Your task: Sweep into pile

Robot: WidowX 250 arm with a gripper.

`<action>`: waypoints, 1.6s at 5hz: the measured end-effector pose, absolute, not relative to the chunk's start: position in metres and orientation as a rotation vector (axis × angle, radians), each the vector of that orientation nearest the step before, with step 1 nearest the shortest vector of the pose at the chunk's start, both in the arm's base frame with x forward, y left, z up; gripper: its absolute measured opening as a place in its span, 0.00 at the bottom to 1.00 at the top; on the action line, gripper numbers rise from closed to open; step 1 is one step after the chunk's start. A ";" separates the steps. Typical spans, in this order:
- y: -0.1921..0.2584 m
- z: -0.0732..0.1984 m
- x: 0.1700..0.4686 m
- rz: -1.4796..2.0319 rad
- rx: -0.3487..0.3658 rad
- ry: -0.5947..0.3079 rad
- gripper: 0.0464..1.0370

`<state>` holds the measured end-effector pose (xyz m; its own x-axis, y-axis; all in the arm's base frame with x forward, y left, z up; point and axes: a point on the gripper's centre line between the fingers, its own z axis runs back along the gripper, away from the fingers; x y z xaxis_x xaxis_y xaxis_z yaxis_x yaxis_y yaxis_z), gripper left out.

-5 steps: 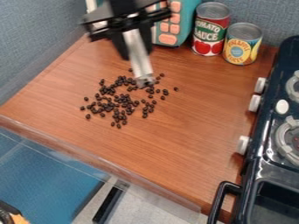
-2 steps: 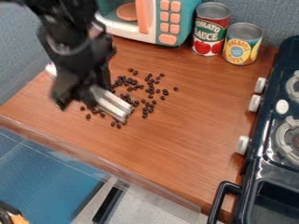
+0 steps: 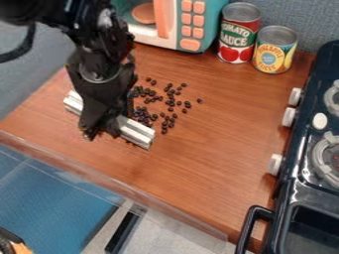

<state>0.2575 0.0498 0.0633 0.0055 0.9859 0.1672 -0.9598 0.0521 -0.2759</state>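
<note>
Toy kitchen setup
Stove (image 3: 301, 181) w/ knobs (image 3: 289, 117) & burners (image 3: 322, 155); microwave (image 3: 208, 25) + food cans (image 3: 239, 32) on wood-look ctr (image 3: 198, 163).

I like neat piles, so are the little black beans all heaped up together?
No, the black beans lie loosely scattered on the brown counter, with gaps between many of them.

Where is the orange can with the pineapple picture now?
In the camera view, the pineapple can is at upper right, just right of the red tomato sauce can.
</note>
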 end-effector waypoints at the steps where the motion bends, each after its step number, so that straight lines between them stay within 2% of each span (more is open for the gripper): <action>1: 0.058 0.050 0.259 1.571 -0.066 -0.329 0.33; 4: 0.073 0.036 0.247 1.612 -0.053 -0.256 0.33; 5: 0.078 0.027 0.245 1.603 -0.105 -0.216 0.33; 8: 0.083 0.017 0.253 1.572 -0.149 -0.210 0.33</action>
